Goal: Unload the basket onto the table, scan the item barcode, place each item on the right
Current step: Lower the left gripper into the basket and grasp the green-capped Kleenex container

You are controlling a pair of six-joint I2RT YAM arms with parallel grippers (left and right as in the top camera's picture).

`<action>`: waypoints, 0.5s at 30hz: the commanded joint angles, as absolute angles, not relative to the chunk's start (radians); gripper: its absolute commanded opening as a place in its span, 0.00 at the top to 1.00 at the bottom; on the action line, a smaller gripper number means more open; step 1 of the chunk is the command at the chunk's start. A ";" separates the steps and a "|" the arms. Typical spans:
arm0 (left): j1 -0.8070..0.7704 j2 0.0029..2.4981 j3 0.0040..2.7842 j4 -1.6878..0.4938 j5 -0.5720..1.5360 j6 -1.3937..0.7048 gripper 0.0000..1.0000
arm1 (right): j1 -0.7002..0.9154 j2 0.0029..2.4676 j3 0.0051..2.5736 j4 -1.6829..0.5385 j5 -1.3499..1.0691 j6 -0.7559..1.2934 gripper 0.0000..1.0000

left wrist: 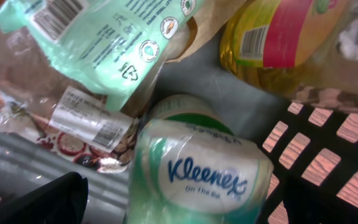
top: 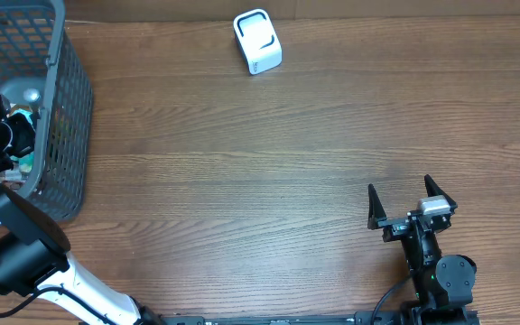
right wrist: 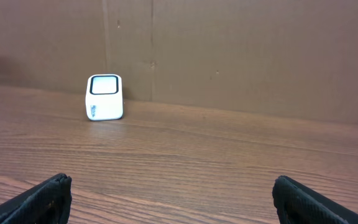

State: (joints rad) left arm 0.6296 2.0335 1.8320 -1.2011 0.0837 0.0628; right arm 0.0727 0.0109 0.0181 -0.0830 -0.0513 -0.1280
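Hovering over wire basket (top: 72,99), worktop's left edge | left gripper (left wrist: 179,205) spread wide, nearer arm | Kleenex pack (left wrist: 197,168) directly below, lengthwise between its fingers | right gripper (top: 400,185) spread, empty, near-right | barcode scanner (top: 257,41) far edge

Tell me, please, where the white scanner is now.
Overhead, the white scanner stands at the table's far edge, right of the grey basket and far ahead of the right gripper.

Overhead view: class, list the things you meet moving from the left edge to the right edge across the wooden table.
grey plastic mesh basket → white boxy barcode scanner → black right pincer, jaws open
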 commanded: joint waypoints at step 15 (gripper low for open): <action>0.626 2.048 1.649 -1.056 0.104 0.082 0.14 | 0.070 0.003 0.008 -0.081 -0.046 -0.128 0.00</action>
